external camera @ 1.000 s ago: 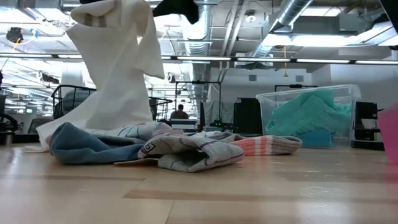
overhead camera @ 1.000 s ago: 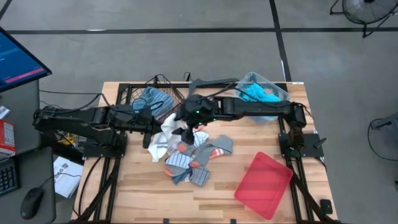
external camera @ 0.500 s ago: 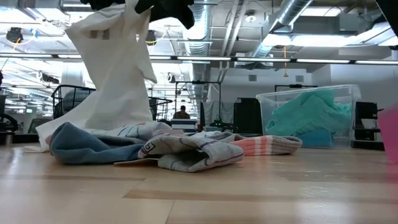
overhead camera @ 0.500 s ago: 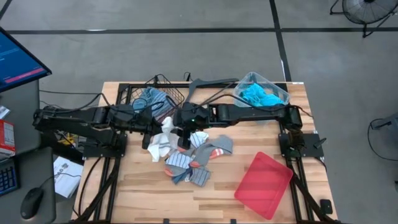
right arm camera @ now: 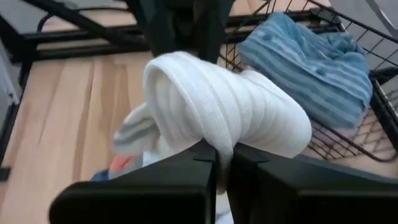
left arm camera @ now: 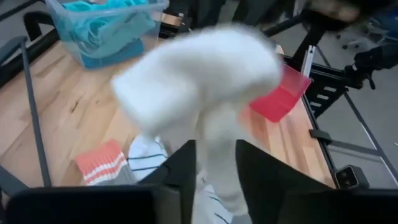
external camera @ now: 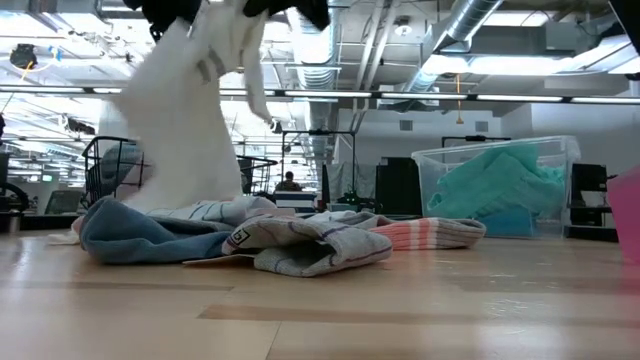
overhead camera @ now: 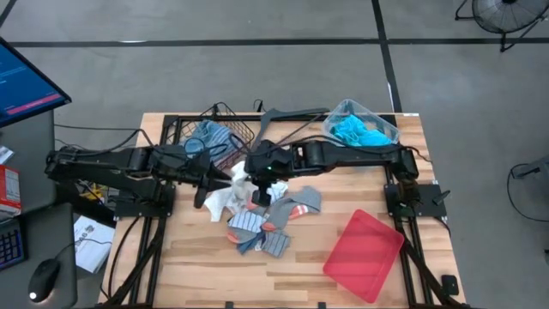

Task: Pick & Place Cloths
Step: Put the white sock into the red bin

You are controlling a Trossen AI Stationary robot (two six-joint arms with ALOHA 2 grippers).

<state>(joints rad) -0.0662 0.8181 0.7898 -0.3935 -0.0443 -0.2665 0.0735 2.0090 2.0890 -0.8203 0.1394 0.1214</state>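
Note:
A white cloth (overhead camera: 230, 184) hangs bunched between my two grippers above the table's middle. My left gripper (overhead camera: 216, 176) comes from the left and my right gripper (overhead camera: 255, 176) from the right; only the right is shut on the cloth. In the low view the white cloth (external camera: 195, 120) hangs from the picture's top, and its lower end (external camera: 170, 205) rests on the pile of cloths (overhead camera: 270, 219). That pile holds striped, grey, blue and orange-trimmed pieces lying on the table. My left gripper (left arm camera: 216, 168) is opening and letting go of the white cloth (left arm camera: 214, 146). The cloth bulges beyond the fingers and hangs down from my right gripper. My right gripper (right arm camera: 224, 168) pinches a rounded fold of the white cloth (right arm camera: 219, 140), several layers thick. The fold bulges out past the fingertips, and the rest hangs below.
A wire basket (overhead camera: 225, 129) at the far left holds a blue striped cloth. A clear bin (overhead camera: 360, 129) of turquoise cloths stands at the far right. A red tray (overhead camera: 364, 253) lies near right. A dark hanger (overhead camera: 292, 113) lies at the far edge.
My right gripper has hardly moved. The white cloth, which hung spread out wide, is now gathered narrow, and its lower left corner has lifted off the table.

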